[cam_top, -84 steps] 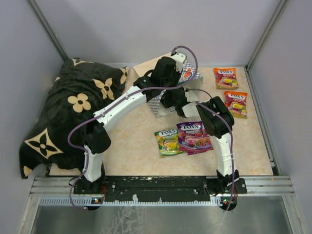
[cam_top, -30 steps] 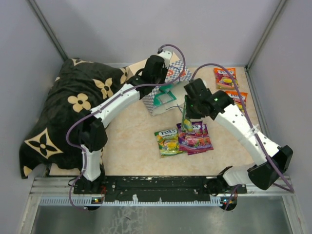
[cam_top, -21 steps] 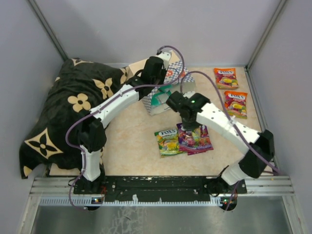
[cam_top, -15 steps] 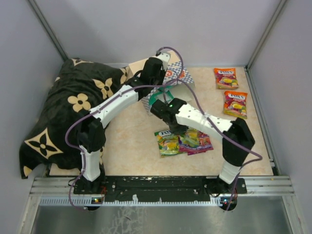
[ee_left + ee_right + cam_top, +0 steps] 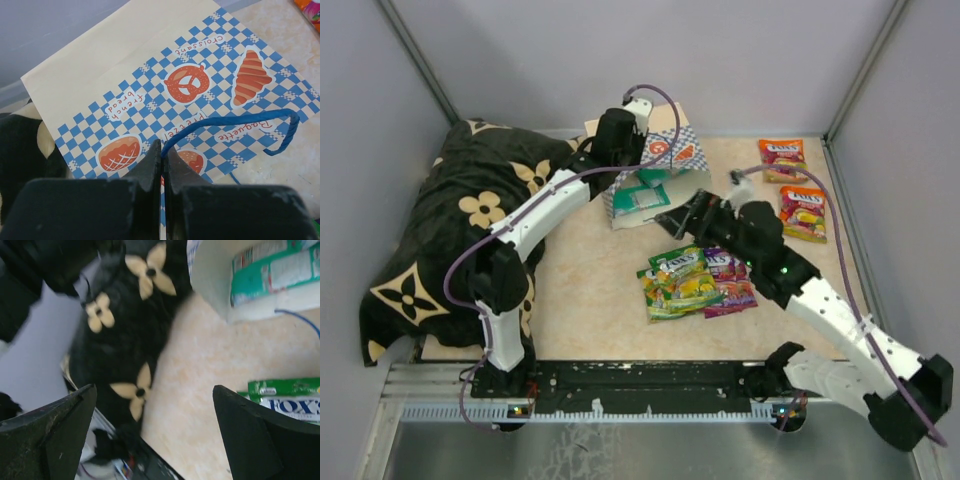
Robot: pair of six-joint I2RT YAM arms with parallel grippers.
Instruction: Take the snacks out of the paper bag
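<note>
The paper bag (image 5: pixel 670 160) lies tipped at the back, its mouth facing front, with teal snacks (image 5: pixel 640 197) showing inside. My left gripper (image 5: pixel 626 148) is shut on its blue cord handle (image 5: pixel 235 120), with the checkered bag (image 5: pixel 150 75) below the gripper (image 5: pixel 162 152). My right gripper (image 5: pixel 686 213) hangs open and empty just right of the bag mouth, fingers wide apart in the right wrist view (image 5: pixel 154 388). A green packet (image 5: pixel 685 275) lies on the green-yellow (image 5: pixel 658 298) and purple (image 5: pixel 728 282) ones. Two orange packets (image 5: pixel 782 158) (image 5: pixel 803 212) lie at right.
A black flower-patterned cushion (image 5: pixel 470 230) fills the left side up to the bag and shows in the right wrist view (image 5: pixel 125 335). Grey walls close in the back and both sides. The rail with the arm bases (image 5: pixel 650 380) runs along the near edge.
My right gripper carried a green packet over the pile, opened and left it there, then swung right. My left gripper pulled the bag's handle back and left, tipping the mouth forward.
</note>
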